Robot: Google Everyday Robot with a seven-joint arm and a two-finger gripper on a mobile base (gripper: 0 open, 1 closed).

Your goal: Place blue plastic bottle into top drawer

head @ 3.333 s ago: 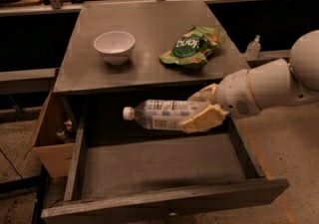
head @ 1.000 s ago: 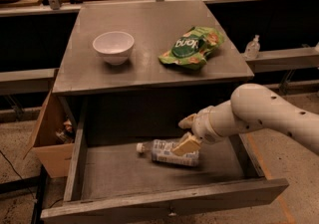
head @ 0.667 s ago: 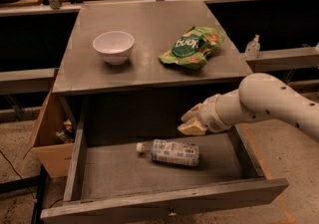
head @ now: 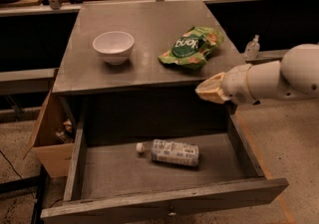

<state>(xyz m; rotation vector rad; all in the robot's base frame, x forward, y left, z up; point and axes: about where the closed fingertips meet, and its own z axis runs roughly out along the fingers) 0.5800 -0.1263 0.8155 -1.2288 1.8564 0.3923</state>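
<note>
The blue plastic bottle lies on its side on the flat bottom of the open top drawer, white cap pointing left. The gripper is empty and hangs above the drawer's right side, level with the tabletop's front edge, well above and to the right of the bottle. The white arm reaches in from the right.
On the grey table stand a white bowl and a green snack bag. A cardboard box sits at the left of the drawer. A tiny pump bottle stands at the back right.
The gripper let go of the bottle in the drawer, then rose up and to the right. The bottle stays lying on the drawer bottom.
</note>
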